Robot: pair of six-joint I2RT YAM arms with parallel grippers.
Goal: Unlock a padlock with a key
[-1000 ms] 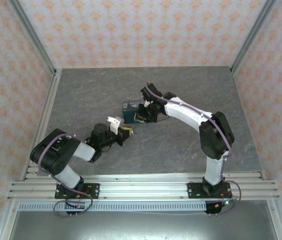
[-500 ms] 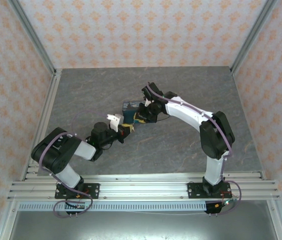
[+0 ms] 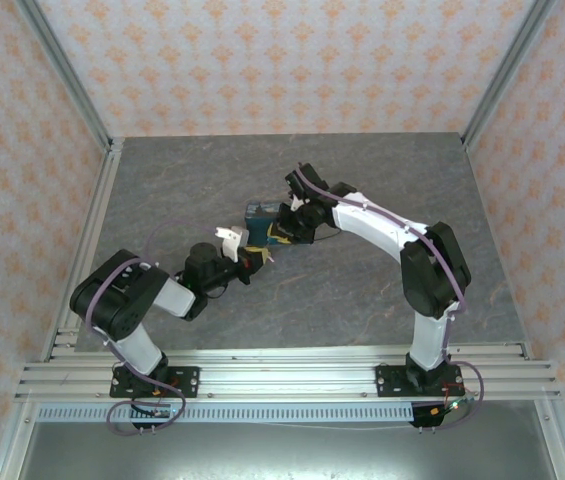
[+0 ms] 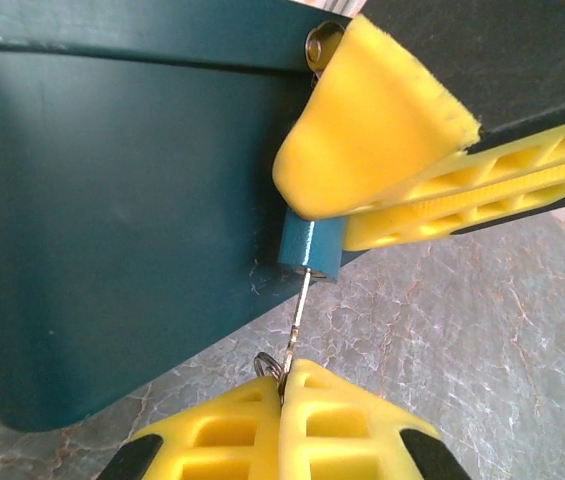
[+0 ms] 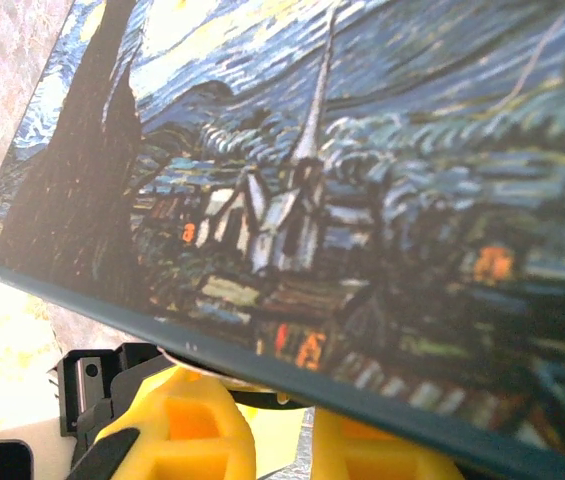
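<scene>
In the left wrist view the tiny teal padlock (image 4: 309, 246) hangs at the corner of the dark teal tin (image 4: 112, 200). Yellow fingers (image 4: 362, 130) of my right gripper (image 3: 284, 230) pinch it from above and from the right. A thin silvery key (image 4: 300, 305) runs straight from the padlock's underside down to my left gripper (image 4: 284, 385), which is shut on the key's head beside its small ring (image 4: 267, 366). In the right wrist view the tin's painted Starry Night lid (image 5: 362, 180) hides the padlock, with my right gripper (image 5: 282, 425) just below its edge.
The tin (image 3: 259, 214) stands mid-table on the grey marbled top (image 3: 382, 170), with both arms meeting beside it. Patterned walls and metal frame posts (image 3: 72, 95) close in the table on three sides. The front rail (image 3: 282, 380) carries both bases.
My left gripper has edged up and right toward the padlock with the key, and the left arm's elbow shifted slightly right. The right arm has hardly moved.
</scene>
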